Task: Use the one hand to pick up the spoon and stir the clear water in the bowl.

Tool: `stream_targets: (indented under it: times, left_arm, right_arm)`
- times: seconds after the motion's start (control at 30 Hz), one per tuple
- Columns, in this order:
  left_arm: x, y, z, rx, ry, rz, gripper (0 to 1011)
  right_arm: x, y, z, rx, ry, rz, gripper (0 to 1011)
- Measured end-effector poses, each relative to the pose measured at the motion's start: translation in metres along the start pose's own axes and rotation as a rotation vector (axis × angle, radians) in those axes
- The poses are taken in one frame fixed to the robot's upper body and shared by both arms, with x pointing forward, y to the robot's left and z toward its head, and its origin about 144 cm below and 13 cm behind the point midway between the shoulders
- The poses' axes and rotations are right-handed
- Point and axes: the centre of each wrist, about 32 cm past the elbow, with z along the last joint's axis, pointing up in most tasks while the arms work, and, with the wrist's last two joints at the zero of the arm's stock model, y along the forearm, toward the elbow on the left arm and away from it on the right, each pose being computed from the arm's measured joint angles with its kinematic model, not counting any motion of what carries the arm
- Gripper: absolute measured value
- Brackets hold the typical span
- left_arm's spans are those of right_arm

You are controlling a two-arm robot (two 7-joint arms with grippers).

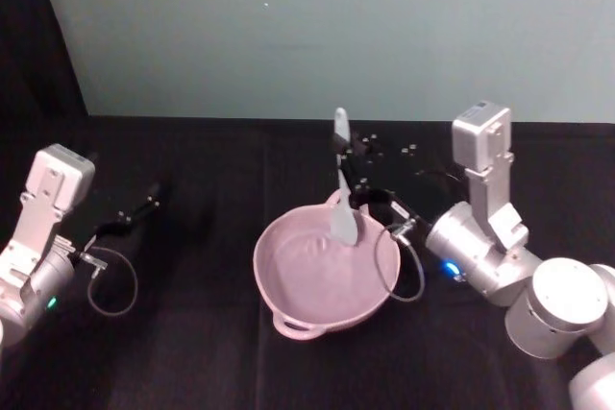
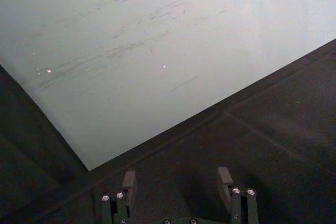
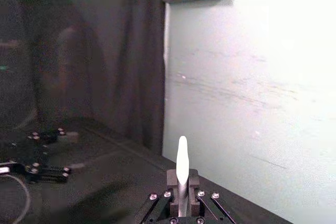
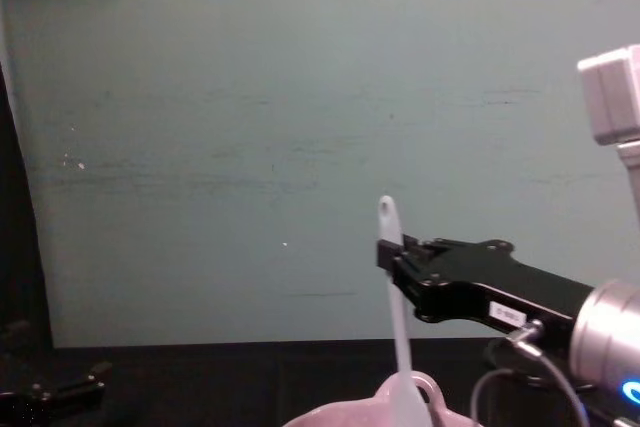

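Well to the left of the bowl (image 1: 309,280), the left gripper (image 1: 152,201) hung low over the black cloth (image 1: 192,357). It was parked, its two fingers (image 2: 129,181) spread apart with nothing between them.

The bowl was pale pink and glossy. It sat on the cloth with a loop handle (image 1: 298,326) on its near rim, toward the robot.

Over the bowl's far side stood the spoon (image 1: 346,220), nearly upright with a slight lean. Its white handle end rose well above the bowl, and its flat blade reached down inside the rim at the bowl's far right part. Whether the blade touched the water could not be told.

Just above the bowl's far rim, the right gripper (image 1: 354,178) was clamped on the spoon's handle partway up. Its black fingers (image 3: 172,178) pressed against both sides of the handle. The gripper reached in from the right of the bowl on a silver wrist (image 1: 471,247). A grey cable (image 1: 411,271) looped down just beside the bowl's right rim.
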Motion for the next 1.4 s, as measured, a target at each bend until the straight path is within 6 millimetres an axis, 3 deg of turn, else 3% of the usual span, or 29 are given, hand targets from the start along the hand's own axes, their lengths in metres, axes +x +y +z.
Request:
stream_targets:
  times: [0.33, 0.53, 0.73, 1.0, 1.17, 1.4]
  left_arm:
    - [0.000, 0.000, 0.000, 0.000, 0.000, 0.000, 1005]
    - [0.000, 0.000, 0.000, 0.000, 0.000, 0.000, 1005]
    - [0.000, 0.000, 0.000, 0.000, 0.000, 0.000, 1005]
    - [0.000, 0.000, 0.000, 0.000, 0.000, 0.000, 1005]
    - [0.000, 0.000, 0.000, 0.000, 0.000, 0.000, 1005]
    - [0.000, 0.000, 0.000, 0.000, 0.000, 0.000, 1005]
  right_arm:
    - [0.008, -0.025, 0.005, -0.041, 0.005, -0.023, 110]
    - [0.002, -0.040, 0.012, -0.035, 0.020, 0.034, 110]
    - [-0.007, -0.043, 0.013, -0.025, 0.041, 0.073, 110]
    - [-0.020, -0.031, 0.002, -0.013, 0.083, 0.135, 110]
    - [-0.028, -0.012, -0.002, 0.008, 0.101, 0.173, 110]
    - [-0.026, 0.008, -0.006, 0.038, 0.095, 0.158, 110]
